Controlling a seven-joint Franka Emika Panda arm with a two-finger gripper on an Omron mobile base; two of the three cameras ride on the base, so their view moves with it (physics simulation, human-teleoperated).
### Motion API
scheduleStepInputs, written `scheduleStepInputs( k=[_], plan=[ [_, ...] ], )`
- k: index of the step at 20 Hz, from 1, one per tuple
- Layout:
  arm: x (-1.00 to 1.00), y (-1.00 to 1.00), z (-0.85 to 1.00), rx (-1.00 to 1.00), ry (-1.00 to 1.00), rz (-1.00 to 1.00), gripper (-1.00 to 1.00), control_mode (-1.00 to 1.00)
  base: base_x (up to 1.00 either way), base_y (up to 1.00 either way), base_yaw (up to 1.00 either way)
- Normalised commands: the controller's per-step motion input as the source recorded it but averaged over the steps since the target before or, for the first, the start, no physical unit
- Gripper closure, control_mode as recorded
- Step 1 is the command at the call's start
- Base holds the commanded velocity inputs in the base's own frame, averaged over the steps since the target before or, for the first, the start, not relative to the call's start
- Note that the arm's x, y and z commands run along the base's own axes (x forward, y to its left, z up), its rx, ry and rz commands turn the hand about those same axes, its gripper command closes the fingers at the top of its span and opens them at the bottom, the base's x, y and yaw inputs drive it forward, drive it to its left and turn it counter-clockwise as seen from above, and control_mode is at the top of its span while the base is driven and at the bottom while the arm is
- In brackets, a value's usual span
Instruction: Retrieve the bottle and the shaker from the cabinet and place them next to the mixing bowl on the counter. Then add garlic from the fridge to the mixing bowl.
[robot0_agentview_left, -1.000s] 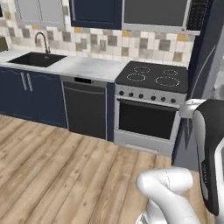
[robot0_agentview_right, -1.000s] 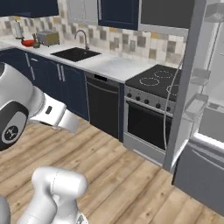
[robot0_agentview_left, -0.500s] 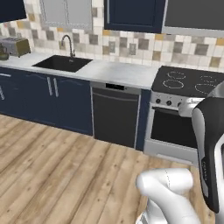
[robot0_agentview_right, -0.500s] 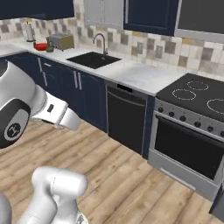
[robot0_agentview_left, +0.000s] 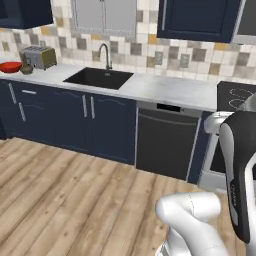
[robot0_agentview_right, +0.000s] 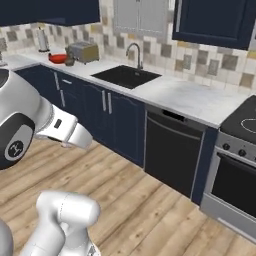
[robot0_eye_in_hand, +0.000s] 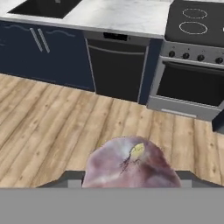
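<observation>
While gripped, garlic (robot0_eye_in_hand: 130, 166) tip toward oven (robot0_eye_in_hand: 192, 74).

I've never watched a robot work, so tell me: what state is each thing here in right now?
garlic: held between the fingers.
fingers: closed on the garlic.
mixing bowl: upright on the counter, beside the toaster.
dishwasher: door shut.
oven: door shut.
wall cabinet: doors shut.
</observation>
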Motion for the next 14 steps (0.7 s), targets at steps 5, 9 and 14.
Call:
scheduleStepInputs(
  k=[5,9,14],
  plan=[
    [0.00,0.00,0.00,0.00,0.00,0.00,1.00,1.00,1.00,1.00,-0.05],
    [0.00,0.00,0.00,0.00,0.00,0.00,1.00,1.00,1.00,1.00,-0.08],
    [0.00,0.00,0.00,0.00,0.00,0.00,1.00,1.00,1.00,1.00,-0.10]
  ],
)
